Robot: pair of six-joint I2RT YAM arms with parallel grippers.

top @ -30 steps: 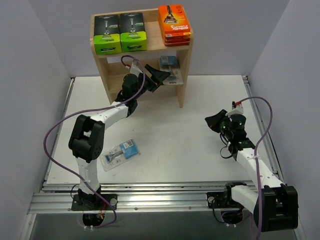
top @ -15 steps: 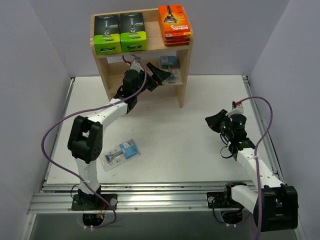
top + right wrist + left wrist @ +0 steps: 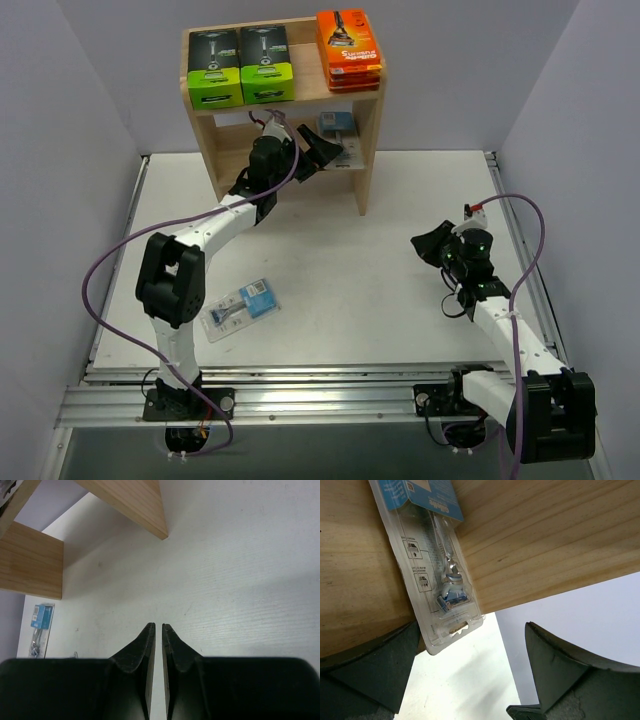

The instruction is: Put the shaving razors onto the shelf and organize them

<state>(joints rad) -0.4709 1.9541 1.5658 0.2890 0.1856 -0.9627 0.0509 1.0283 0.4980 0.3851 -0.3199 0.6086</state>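
Observation:
The wooden shelf [image 3: 366, 160] stands at the back of the table. On its top tier sit two black-and-green razor boxes [image 3: 240, 66] and a stack of orange boxes [image 3: 348, 48]. A clear blister pack with a blue card [image 3: 340, 128] lies on a lower tier. In the left wrist view this blister pack [image 3: 437, 565] overhangs the board's edge. My left gripper [image 3: 320, 152] is open just in front of it, holding nothing. Another blister pack [image 3: 240, 307] lies on the table near the left arm. My right gripper [image 3: 430, 243] is shut and empty above the table's right side.
In the right wrist view, the shelf's side panels [image 3: 32, 562] stand ahead, and the loose blister pack [image 3: 40, 622] lies far left. Grey walls close in the table on the left, right and back. A metal rail [image 3: 300, 395] runs along the near edge.
My left gripper has edged slightly further into the shelf, still open. The right arm has stayed where it was.

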